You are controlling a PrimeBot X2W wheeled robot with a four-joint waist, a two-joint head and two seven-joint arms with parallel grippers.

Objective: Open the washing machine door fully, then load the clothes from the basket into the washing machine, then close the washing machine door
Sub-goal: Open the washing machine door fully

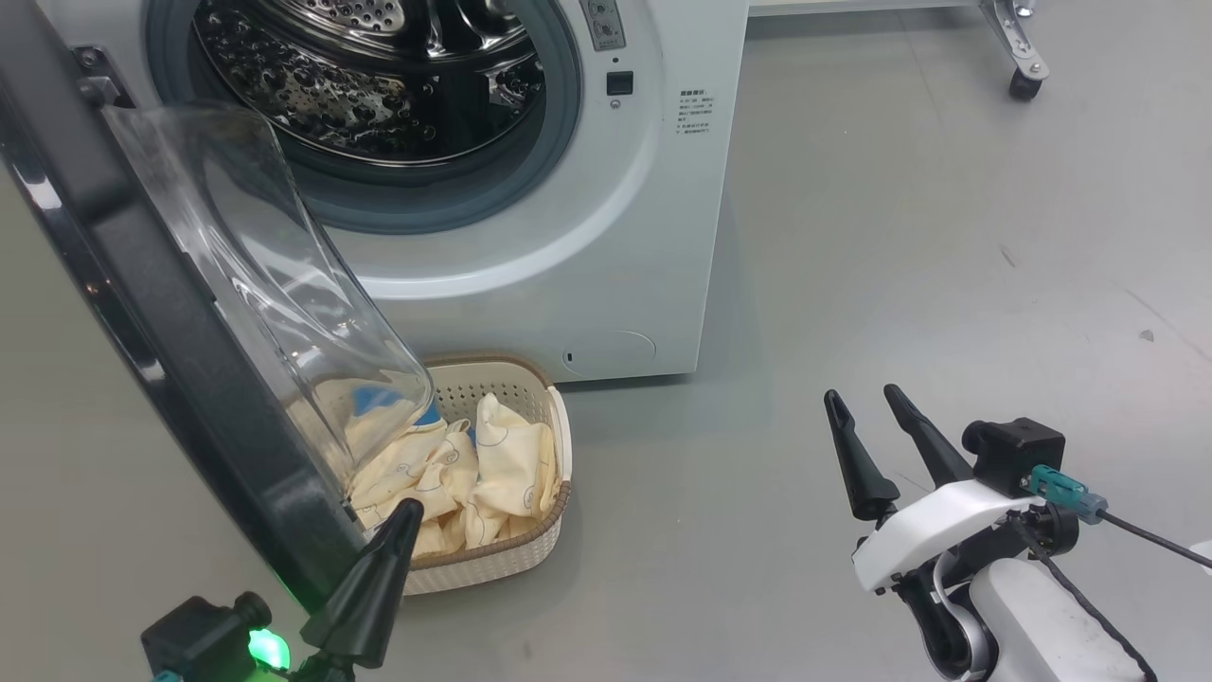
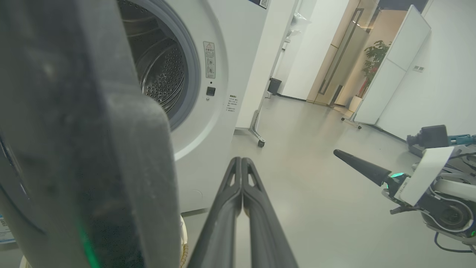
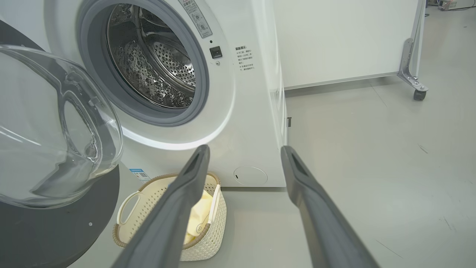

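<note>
Scene before a white washing machine (image 1: 568, 237), seen from the room in front of it. The door (image 1: 142, 313) hangs from its left hinge and stands swung out toward the viewer, not yet folded back against the machine's face. The steel drum (image 1: 379, 76) lies exposed and appears empty.

The left gripper (image 1: 409, 511) has its two dark fingers pressed together, with nothing between them. It sits low, just beside the door's black rim. Whether it touches the rim cannot be told. Fingers closed this way would suit a pushing tool, so the step in hand is probably swinging the door wider.

The right gripper (image 1: 864, 398) has its fingers spread and grasps nothing. It hovers over bare floor (image 1: 852, 237) on the right, well apart from the load, likely kept clear of the door's arc.

The basket (image 1: 530, 379) stands on the floor just in front of the machine's foot, below the opening. The clothes (image 1: 492, 464), pale yellow with blue trim, lie heaped inside it.

Edges and clearance: the door's glass bowl (image 1: 275, 284) overhangs the left part of the basket and covers some of the clothes. Reaching in from the left looks blocked while the door stands here. The basket's right side is open from above, and the floor to the right is free as far as a castor (image 1: 1027, 85).
</note>
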